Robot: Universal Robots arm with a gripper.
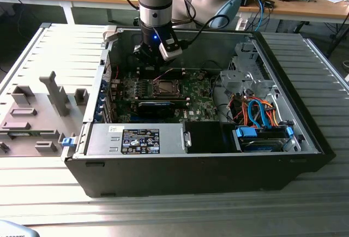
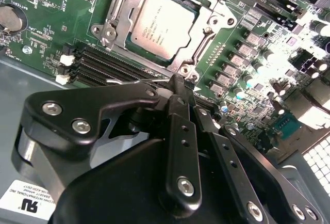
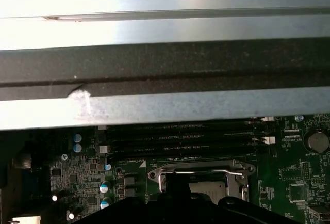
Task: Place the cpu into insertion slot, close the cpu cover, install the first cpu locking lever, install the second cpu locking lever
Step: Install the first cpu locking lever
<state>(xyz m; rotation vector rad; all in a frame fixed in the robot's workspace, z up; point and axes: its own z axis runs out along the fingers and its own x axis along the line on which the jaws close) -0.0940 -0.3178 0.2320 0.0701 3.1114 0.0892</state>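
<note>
The cpu [image 2: 162, 25] lies seated in the insertion slot [image 2: 203, 15] on the green motherboard [image 2: 62, 17], its silver top framed by the cpu cover [image 2: 119, 15], which lies flat around it; the gripper [image 2: 178, 82] hangs just above the socket's edge, its black fingers [image 2: 180, 131] pressed together on nothing. Faint print marks the chip and a white label sits on the power supply [image 1: 136, 140], too small to read; the computer case [image 1: 305, 138] walls hem the board, with the memory slots [image 2: 103, 64] beside the socket.
</note>
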